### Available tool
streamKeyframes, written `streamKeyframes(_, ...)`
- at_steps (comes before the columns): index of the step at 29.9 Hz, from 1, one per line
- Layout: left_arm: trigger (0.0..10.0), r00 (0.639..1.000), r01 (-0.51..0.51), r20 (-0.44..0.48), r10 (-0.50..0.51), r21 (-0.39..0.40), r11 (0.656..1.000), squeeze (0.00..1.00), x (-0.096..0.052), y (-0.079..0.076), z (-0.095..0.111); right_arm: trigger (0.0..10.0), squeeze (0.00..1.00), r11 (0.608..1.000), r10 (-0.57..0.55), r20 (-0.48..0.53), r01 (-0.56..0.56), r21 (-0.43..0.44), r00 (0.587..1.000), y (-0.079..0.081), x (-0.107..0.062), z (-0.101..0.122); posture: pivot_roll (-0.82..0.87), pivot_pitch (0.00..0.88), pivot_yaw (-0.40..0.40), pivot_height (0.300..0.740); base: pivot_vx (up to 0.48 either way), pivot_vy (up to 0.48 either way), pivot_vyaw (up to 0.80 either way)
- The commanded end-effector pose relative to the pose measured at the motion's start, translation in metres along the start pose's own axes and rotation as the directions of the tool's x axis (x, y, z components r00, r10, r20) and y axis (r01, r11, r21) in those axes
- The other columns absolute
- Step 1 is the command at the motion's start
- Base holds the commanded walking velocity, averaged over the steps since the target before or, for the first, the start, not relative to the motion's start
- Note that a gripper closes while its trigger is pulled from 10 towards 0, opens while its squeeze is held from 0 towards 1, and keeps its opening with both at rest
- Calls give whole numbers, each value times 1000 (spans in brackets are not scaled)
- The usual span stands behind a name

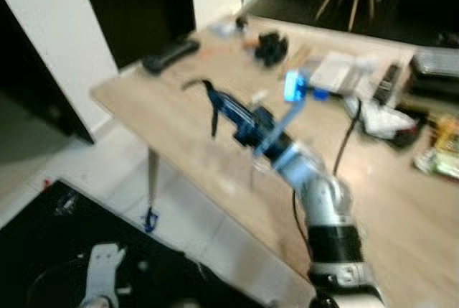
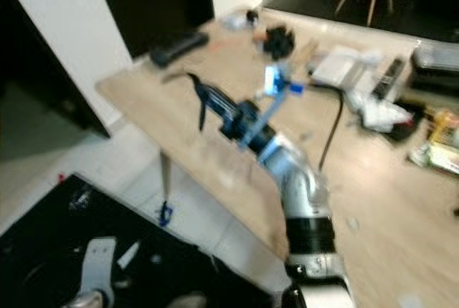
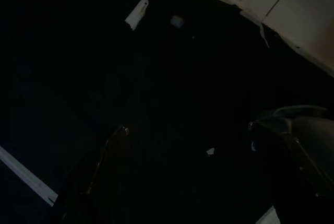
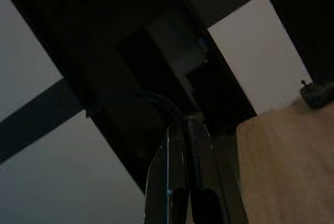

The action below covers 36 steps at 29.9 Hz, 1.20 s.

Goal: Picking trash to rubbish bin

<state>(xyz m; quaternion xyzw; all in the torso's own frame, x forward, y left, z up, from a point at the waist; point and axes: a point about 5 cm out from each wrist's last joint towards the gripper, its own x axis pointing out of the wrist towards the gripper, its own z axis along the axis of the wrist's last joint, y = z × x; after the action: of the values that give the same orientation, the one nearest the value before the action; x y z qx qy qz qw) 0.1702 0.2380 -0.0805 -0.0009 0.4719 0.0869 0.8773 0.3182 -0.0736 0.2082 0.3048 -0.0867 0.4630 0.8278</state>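
Your right end effector [image 1: 208, 107] is stretched out over the near corner of the wooden surface [image 1: 179, 132], its two black fingers pressed together with a thin, curved black strip between them, as the right wrist view confirms. Both head views are blurred. Across the far part of the surface lies clutter: a dark remote-like bar [image 1: 170, 54], a black crumpled lump [image 1: 271, 47], white papers [image 1: 337, 71] and a pale crumpled wrapper [image 1: 384, 118] at the right side, any of which may be the trash; you cannot tell which. Your left end effector [image 3: 209, 182] hangs low over a black mat [image 1: 43, 250] on the tiled floor, its fingers spread apart in the dark wrist view, with small white scraps [image 3: 136, 12] lying on the mat.
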Motion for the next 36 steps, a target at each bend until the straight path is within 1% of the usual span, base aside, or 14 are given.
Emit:
streamKeyframes(1, 10000, 1000, -9, -27, 10, 22, 1000, 0, -1, 3, -8, 10000, 0, 1000, 3, -28, -3, 7, 1000, 1, 2, -9, 34, 81, 43, 740, 0, 0, 725)
streamKeyframes(13, 10000, 999, 0, -41, 3, 68, 998, 0, -2, 2, -13, 10000, 0, 1000, 11, -70, -12, -15, 998, 4, 0, -16, 31, 90, 47, 740, 0, 0, 725)
streamKeyframes(18, 10000, 999, 3, -42, 1, 84, 996, 0, -2, 2, -13, 10000, 0, 999, 10, -111, -14, -34, 994, 4, -1, -21, 32, 91, 44, 740, 0, 0, 725)
streamKeyframes(19, 10000, 999, 3, -43, 1, 93, 996, 0, -2, 1, -14, 10000, 0, 999, 11, -133, -17, -44, 991, 4, -1, -25, 33, 89, 43, 740, 0, 0, 725)
streamKeyframes(23, 10000, 999, 8, -44, -4, 105, 994, 0, -2, 0, -14, 10000, 0, 999, 12, -151, -19, -51, 989, 4, -1, -28, 33, 89, 43, 740, 0, 0, 725)
streamKeyframes(26, 10000, 998, 19, -54, -13, 121, 992, 0, -3, -1, -18, 10000, 0, 998, 10, -184, -22, -65, 983, 4, -1, -34, 33, 87, 43, 740, 0, 0, 725)
streamKeyframes(36, 10000, 997, 30, -74, -20, 134, 991, 0, -4, -4, -26, 10000, 0, 997, 8, -220, -26, -78, 975, 5, 0, -42, 34, 84, 41, 740, 0, 0, 725)
